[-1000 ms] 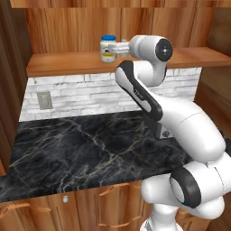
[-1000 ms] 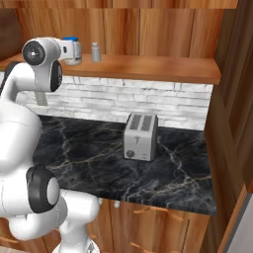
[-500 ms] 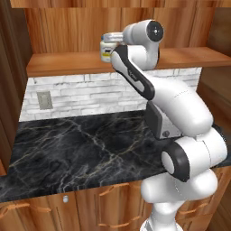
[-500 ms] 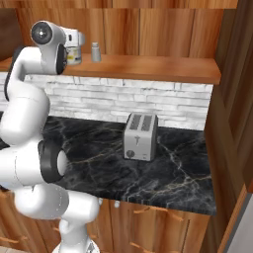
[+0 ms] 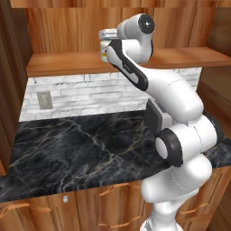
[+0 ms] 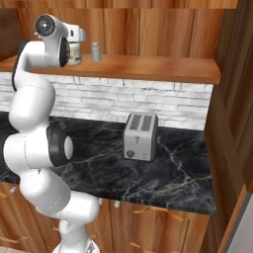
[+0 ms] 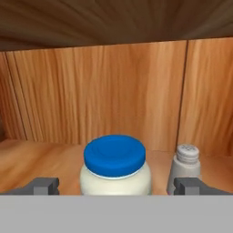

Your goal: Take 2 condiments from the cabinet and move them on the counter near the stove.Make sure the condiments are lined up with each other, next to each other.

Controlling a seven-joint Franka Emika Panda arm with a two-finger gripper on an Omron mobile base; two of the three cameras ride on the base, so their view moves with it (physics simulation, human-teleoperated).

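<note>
From the hand view I see my claw (image 7: 116, 185) spread wide and holding nothing, one fingertip (image 7: 43, 185) on each side of the jar (image 7: 115, 166). The jar, cream-white with a blue lid, stands upright on the plank shelf (image 7: 41, 157) of the cabinet (image 7: 113, 91), centred between the fingertips and not touching them. Just beside it stands the slim grey-white shaker (image 7: 184, 167), also upright, partly behind the other fingertip. In the left base view the arm reaches up to the shelf and hides most of the jar. In the right base view the shaker sits on the shelf beside the hand, and a silver toaster (image 6: 141, 136) stands on the black marble table (image 6: 188, 170) below.
</note>
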